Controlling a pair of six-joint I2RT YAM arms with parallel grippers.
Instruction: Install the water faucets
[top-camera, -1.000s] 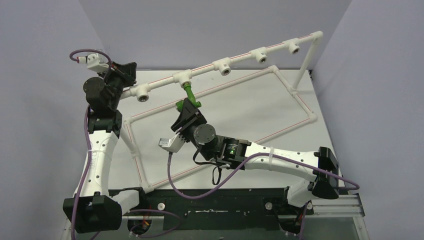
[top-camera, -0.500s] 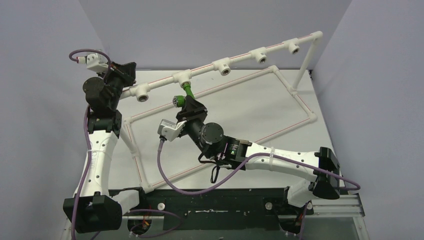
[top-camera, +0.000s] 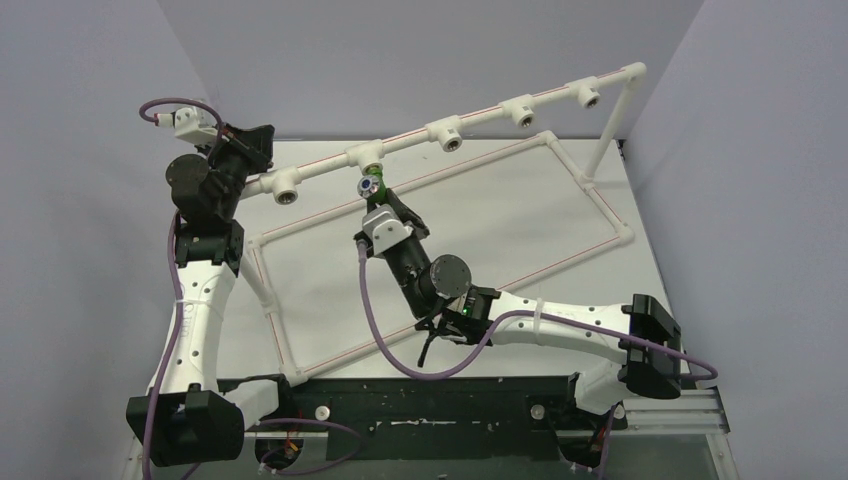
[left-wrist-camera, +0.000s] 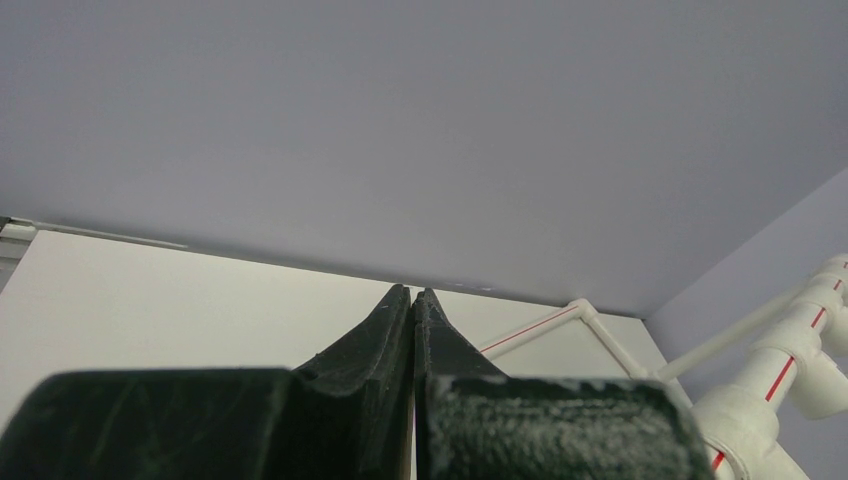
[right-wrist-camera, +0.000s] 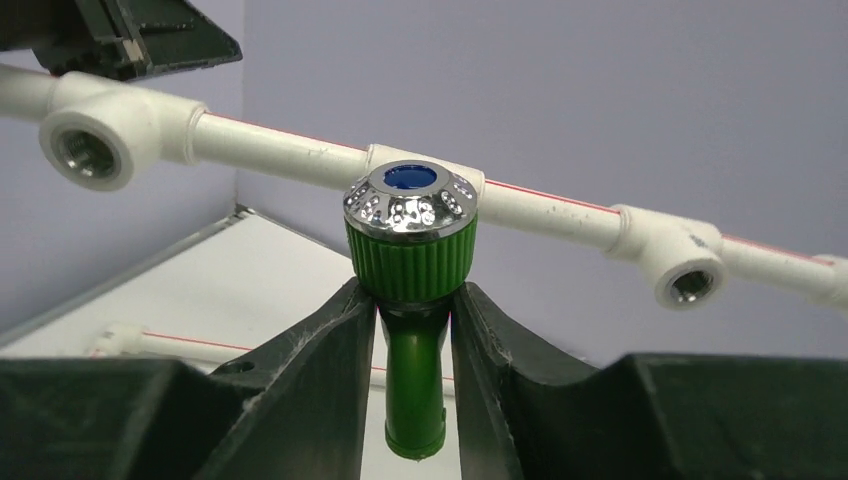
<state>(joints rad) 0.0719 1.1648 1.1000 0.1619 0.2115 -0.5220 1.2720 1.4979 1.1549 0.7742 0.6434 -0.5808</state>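
Grey walls (top-camera: 420, 50) stand round a white table (top-camera: 500, 215). A white pipe (top-camera: 480, 122) runs high across the table on legs. It has tees (right-wrist-camera: 90, 148) along it, each with a round hole facing us, and we think those holes are where taps go.

The small green tap (right-wrist-camera: 410, 262) is up in the air, right in front of the second tee from the left (top-camera: 362, 154). The right arm (top-camera: 560, 320) reaches out long and low across the table to hold it there. The right jaws pinch the thin green neck from both sides, just under the fat ribbed knob with the shiny ring. We think that grip is a good one, as the knob sits on top of the jaws like a hat, so the tap cannot slip down. The tap's far end points away from us at the tee. We cannot see if its metal end is in the hole, because the knob hides it.

The left arm (top-camera: 200, 290) stands tall at the left end of the pipe. The left jaws are pressed tight together and hold nothing. They sit just beside the pipe end — maybe to steady it while the tap goes in, but we cannot tell if they touch it.

The other holes we can see have no taps in them, so we think the job is at its first tap.
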